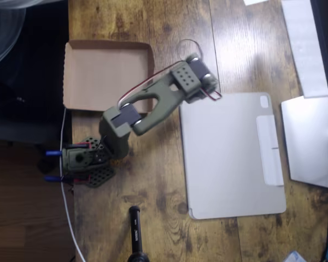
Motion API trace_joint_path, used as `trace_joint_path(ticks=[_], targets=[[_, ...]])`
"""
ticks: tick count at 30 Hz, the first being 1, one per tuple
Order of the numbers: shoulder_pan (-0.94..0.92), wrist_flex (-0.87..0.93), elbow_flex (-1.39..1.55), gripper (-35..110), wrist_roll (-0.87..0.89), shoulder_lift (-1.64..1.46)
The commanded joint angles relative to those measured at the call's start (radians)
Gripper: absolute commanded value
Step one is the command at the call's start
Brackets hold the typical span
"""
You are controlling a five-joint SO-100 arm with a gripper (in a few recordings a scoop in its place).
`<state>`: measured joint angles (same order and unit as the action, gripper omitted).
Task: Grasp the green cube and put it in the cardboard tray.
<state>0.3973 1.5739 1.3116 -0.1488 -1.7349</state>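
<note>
Green cube: hidden, perhaps beneath the end effector (198, 81), just right of the cardboard tray (106, 73) in the overhead view. Probably light and slightly soft; best pinched gently across two opposite flat faces. No real long axis; facing impossible to judge. Cannot tell whether jaws open or closed.

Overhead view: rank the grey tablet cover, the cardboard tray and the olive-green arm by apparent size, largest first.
1. Grey tablet cover, clearly the largest.
2. Cardboard tray.
3. Olive-green arm, unsure against the tray: it is raised nearer the camera and overlaps the tray's corner.
</note>
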Motion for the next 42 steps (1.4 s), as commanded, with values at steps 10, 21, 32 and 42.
trace_joint_path(ticks=[10,21,32,42], targets=[[0.391,0.167,0.104,6,0.023,-0.196],[0.497,0.196,0.270,6,0.006,-0.259],[0.511,0.190,0.327,6,-0.003,-0.288],[0.503,0.181,0.344,6,-0.006,-0.298]])
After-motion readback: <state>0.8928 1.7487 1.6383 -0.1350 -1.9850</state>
